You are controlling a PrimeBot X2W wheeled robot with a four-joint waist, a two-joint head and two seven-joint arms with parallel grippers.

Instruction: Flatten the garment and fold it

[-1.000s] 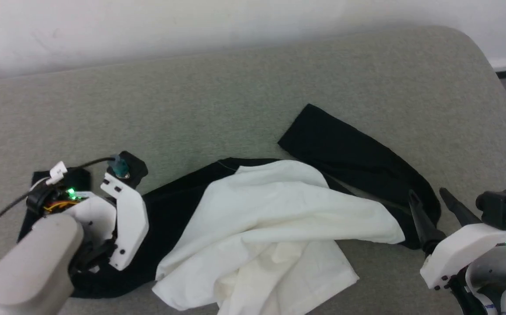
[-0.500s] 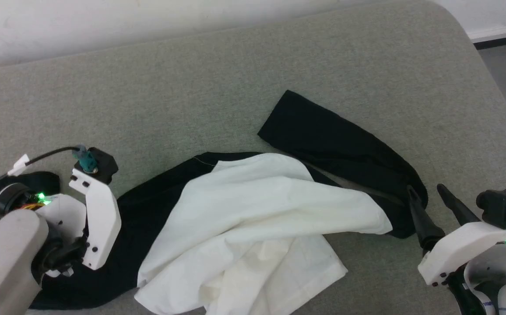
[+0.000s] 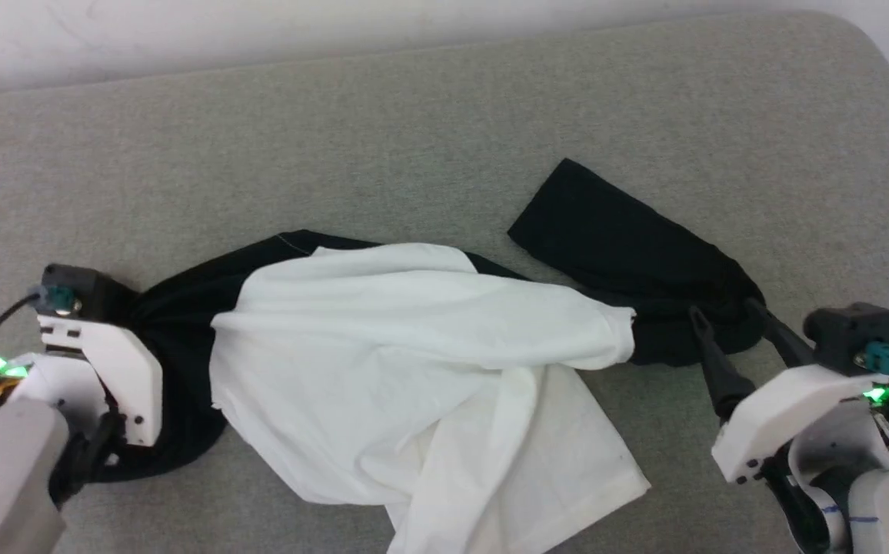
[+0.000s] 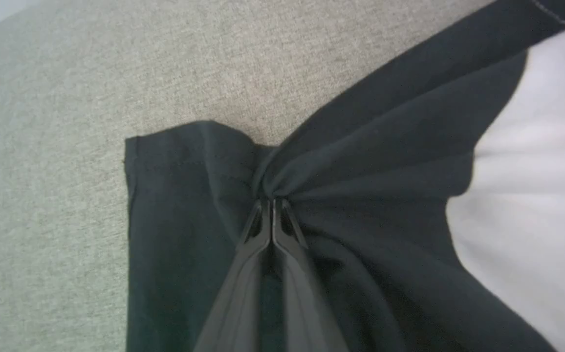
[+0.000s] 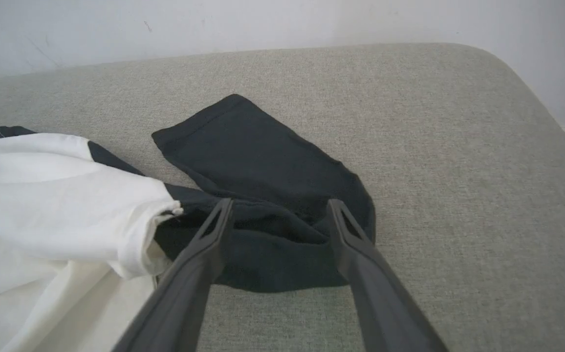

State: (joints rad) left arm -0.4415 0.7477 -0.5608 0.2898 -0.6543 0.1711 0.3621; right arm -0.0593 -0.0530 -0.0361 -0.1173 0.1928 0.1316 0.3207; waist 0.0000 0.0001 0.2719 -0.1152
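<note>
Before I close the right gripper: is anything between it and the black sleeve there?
Nothing visible. The right gripper stands open, its fingers straddling the bunched black sleeve of the garment; the white body lies off to one side.

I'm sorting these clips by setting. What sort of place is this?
Probably an indoor test room, perhaps a lab: a grey fabric-covered surface with a rounded corner stands against a plain white wall, and a crumpled white shirt with black sleeves lies on it.
</note>
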